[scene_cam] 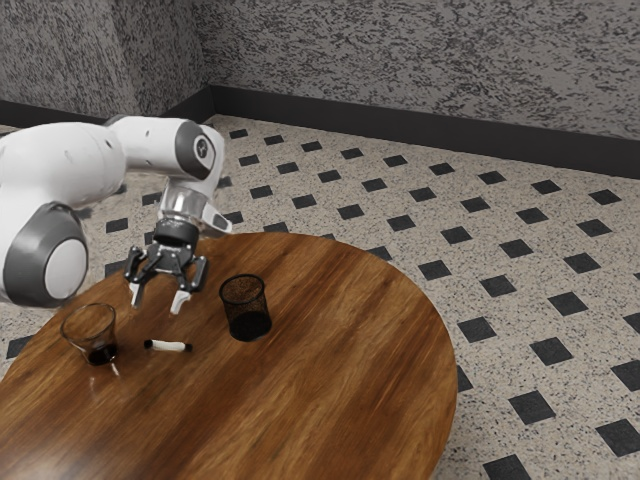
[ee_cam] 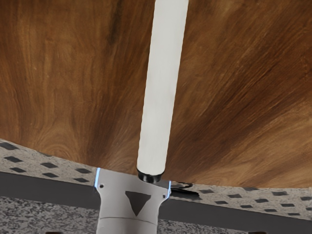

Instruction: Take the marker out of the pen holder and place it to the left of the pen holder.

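White marker (ee_cam: 162, 87), black at both ends, against brown wooden tabletop (ee_cam: 73, 73).

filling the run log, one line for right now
gripper: open, above table | marker: lying on table between glass and pen holder | pen holder: upright

The exterior view looks slantwise down from beside the arm (scene_cam: 95, 160), standing back, across the table (scene_cam: 350, 310) toward the wall (scene_cam: 430, 60). The wrist view looks from the arm's end, close in (the marker (ee_cam: 163, 87) looms large). Both share marker, table, floor (scene_cam: 520, 290) and wall.
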You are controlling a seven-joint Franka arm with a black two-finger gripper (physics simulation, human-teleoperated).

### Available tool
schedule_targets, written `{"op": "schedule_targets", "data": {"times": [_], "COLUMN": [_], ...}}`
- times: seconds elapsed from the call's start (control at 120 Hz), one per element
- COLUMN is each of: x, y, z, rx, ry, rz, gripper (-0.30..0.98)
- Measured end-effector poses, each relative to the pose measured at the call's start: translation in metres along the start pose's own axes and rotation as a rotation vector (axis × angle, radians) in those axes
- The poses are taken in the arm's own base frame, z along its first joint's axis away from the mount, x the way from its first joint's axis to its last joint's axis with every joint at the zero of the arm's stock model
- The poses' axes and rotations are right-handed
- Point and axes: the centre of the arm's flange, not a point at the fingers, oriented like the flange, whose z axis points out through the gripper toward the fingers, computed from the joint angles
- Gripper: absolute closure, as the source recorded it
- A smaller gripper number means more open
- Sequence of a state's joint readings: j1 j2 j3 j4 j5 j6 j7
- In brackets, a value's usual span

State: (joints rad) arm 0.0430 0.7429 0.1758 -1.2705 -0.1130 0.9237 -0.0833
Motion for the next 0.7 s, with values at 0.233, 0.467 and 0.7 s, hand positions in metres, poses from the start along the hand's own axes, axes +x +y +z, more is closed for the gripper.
{"op": "schedule_targets", "data": {"times": [0.233, 0.467, 0.7], "x": [-0.163, -0.252, -0.255], "y": [0.029, 0.043, 0.046], "z": [-0.080, -0.086, -0.098], "rx": [-0.006, 0.064, 0.059], "ry": [0.485, 0.806, 0.893], "rz": [0.094, 0.138, 0.152], "gripper": [0.07, 0.02, 0.01]}}
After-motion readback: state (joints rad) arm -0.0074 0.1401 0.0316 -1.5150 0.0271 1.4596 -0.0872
